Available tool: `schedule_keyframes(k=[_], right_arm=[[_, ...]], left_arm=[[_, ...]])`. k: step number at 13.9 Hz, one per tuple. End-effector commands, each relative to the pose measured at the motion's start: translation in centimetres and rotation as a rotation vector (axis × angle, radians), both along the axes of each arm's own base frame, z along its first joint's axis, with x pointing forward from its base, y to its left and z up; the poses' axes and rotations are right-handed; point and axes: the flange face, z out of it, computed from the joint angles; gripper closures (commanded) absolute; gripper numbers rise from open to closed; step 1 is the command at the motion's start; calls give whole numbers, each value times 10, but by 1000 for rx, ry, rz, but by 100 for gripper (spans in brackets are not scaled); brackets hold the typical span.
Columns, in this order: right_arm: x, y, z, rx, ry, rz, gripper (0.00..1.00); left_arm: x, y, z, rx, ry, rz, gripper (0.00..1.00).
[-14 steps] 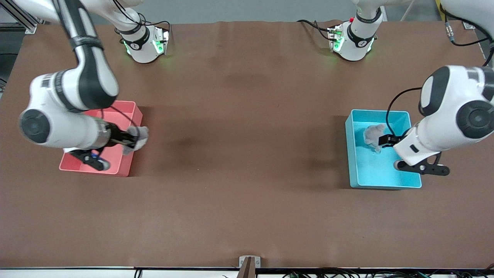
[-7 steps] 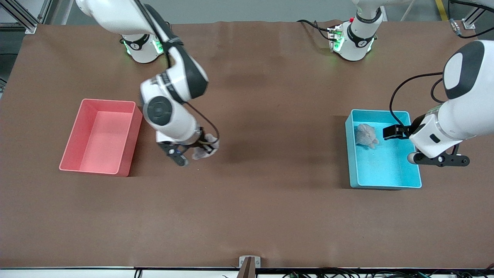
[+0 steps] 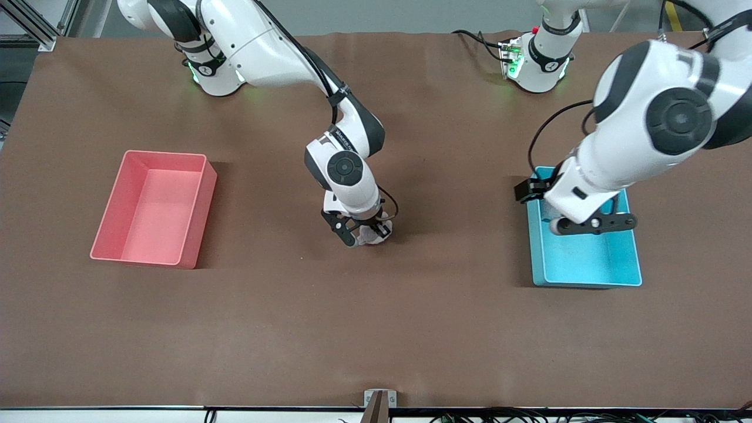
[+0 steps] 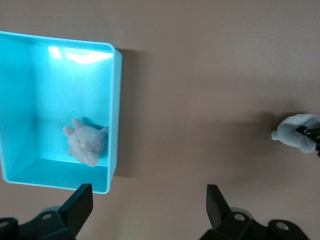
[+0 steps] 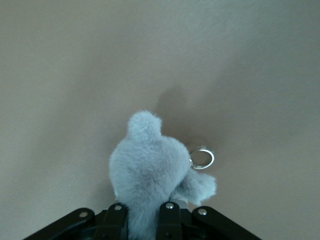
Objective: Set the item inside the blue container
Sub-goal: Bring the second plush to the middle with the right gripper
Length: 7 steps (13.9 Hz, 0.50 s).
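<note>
Right wrist view: right pincer (image 5: 142, 220) pinching unlabelled grey plush toy (image 5: 150, 175); left pincer (image 4: 150, 205) spread.

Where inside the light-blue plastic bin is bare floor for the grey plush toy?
The light-blue plastic bin holds one beige plush toy by one long wall near a corner. The remaining floor is bare.

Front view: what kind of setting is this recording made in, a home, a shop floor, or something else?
Most likely a robotics lab bench. Two fixed arms stand on a brown-covered table, loose cables trail along its edges, and the only props are a blue container, a pink bin and small plush toys, a staged sorting setup.
</note>
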Motion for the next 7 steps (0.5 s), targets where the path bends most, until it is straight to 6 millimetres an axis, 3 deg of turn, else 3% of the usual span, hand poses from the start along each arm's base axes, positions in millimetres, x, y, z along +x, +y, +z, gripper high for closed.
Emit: schedule_keyframes(k=[1,2,3,5,7], right_arm=[[0,9,-5,-12,-26,-7,80],[3,5,-6,-17,-29,-9,34],[4,4,-5,-23,-34,-3,0],[11,-1,3,-23,-47,3,0],[24,-8,24,-6,-66,-11,0]], left_arm=[[-7,-26,-39,-13,-16,-13,0],[-7,-39,-49,-23,-26,-11,0],[-8,-52,-59,-27,-23,16,0],[-10,-78,-78,-37,-23,74,0],[-10,-92,-99,-44,-3,122,0]])
